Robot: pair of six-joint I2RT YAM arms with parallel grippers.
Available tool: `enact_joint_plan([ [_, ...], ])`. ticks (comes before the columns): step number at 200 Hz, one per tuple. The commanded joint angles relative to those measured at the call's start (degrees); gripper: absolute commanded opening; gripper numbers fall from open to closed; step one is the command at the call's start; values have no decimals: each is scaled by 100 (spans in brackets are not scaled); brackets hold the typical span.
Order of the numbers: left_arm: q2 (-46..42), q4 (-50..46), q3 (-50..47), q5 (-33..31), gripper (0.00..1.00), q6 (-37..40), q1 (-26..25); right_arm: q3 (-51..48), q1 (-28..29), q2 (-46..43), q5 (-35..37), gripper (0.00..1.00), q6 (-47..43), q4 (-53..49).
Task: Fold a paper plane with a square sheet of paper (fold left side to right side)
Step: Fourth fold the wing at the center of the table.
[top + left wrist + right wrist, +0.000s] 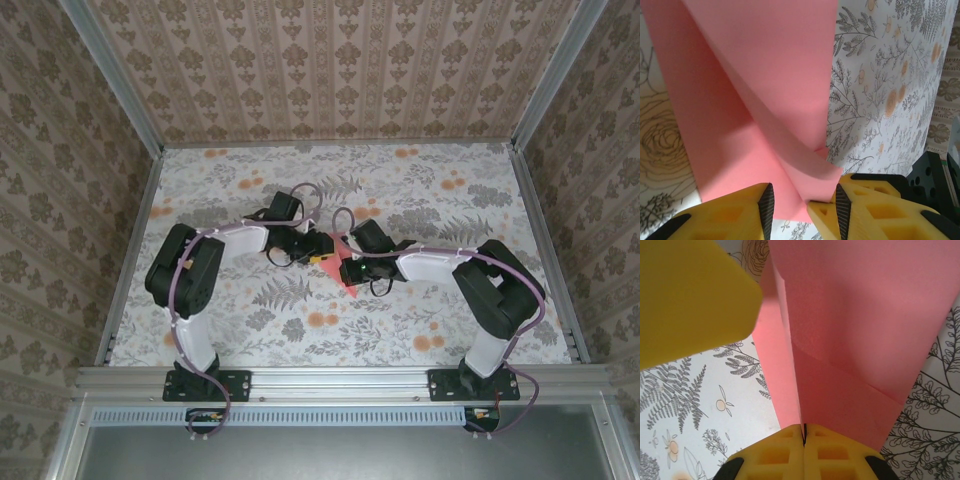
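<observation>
Right gripper is seen shut on a crease of the pink paper at the middle of the table, left gripper part-open astride a lifted flap; creases are laid, but the folding is judged unfinished.

On my overhead feed the left arm and right arm look alike: bulky black joint housings, white link shells, a lilac cable along each, and black base plates. The left tool and right tool have yellow fingers with recessed pockets and black ribbed pads.
</observation>
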Motion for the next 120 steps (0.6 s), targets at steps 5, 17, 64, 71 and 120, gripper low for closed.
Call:
enact_joint_plan([
  [5,190,118,235,82,41,-71,-37,-144,-99,-138,-398,0,244,250],
  [17,254,118,265,82,41,-60,-55,-181,-129,-130,-445,0,295,299],
  [64,429,53,357,43,41,-14,-81,-327,-250,-114,-626,0,502,538],
  [71,447,48,367,46,41,-18,-81,-354,-269,-103,-677,0,547,599],
  [120,544,48,385,12,43,-20,-90,-424,-390,-21,-1008,0,718,813],
])
